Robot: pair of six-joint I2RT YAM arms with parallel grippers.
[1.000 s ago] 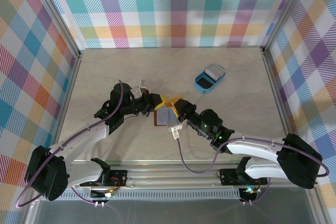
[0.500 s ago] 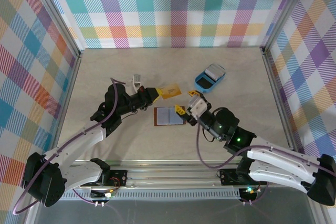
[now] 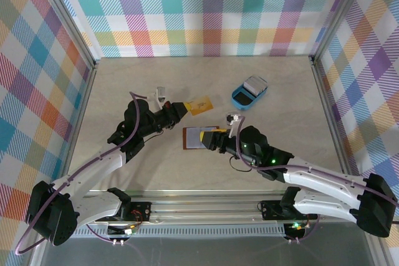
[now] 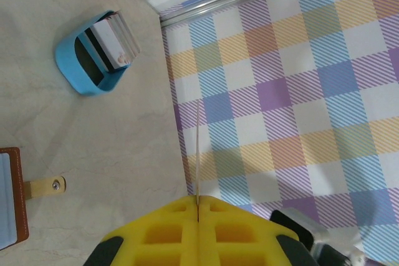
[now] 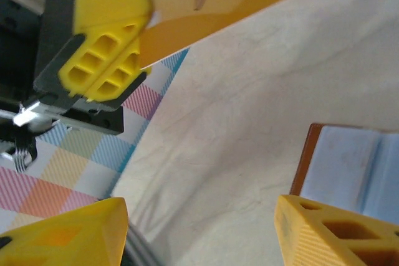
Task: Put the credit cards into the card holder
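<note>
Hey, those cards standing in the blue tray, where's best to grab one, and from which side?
Probably the exposed top edge of the cards, coming down from above: they stand bunched at one end of the blue tray and poke out past its rim, while its walls cover their lower parts.

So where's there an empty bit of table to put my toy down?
Bare table runs along the back wall, behind the blue tray, and on the right between that tray and the side wall. Crowded: the middle, where the left gripper with its card and the right gripper gather at the card holder.
</note>
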